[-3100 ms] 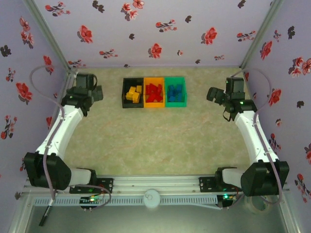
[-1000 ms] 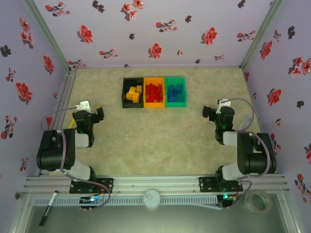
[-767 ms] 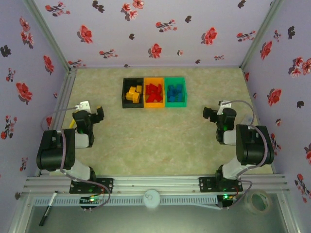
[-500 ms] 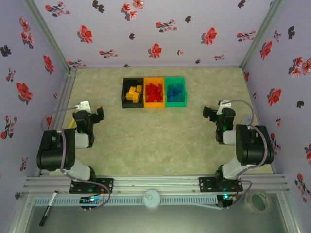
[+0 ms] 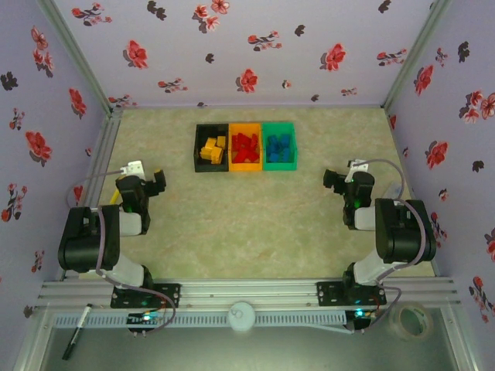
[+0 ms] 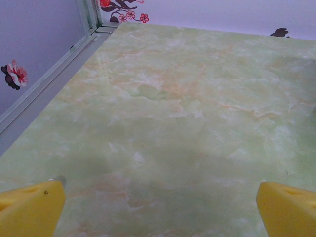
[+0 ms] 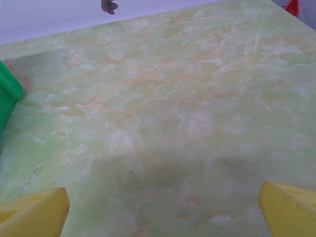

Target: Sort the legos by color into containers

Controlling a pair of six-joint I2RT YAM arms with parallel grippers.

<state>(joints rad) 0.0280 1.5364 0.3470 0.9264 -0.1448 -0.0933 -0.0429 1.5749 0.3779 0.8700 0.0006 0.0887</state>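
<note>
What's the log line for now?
yellow bricks: in black bin | red bricks: in orange bin | blue bricks: in green bin | left end effector: open | right end effector: open

Three joined bins sit in a row at the far middle of the desk (image 5: 247, 224). Black bin (image 5: 197, 148) on the left holds yellow legos (image 5: 211, 148), orange bin (image 5: 246, 166) red legos (image 5: 246, 144), green bin (image 5: 279, 165) blue legos (image 5: 278, 143), all loosely piled.
</note>
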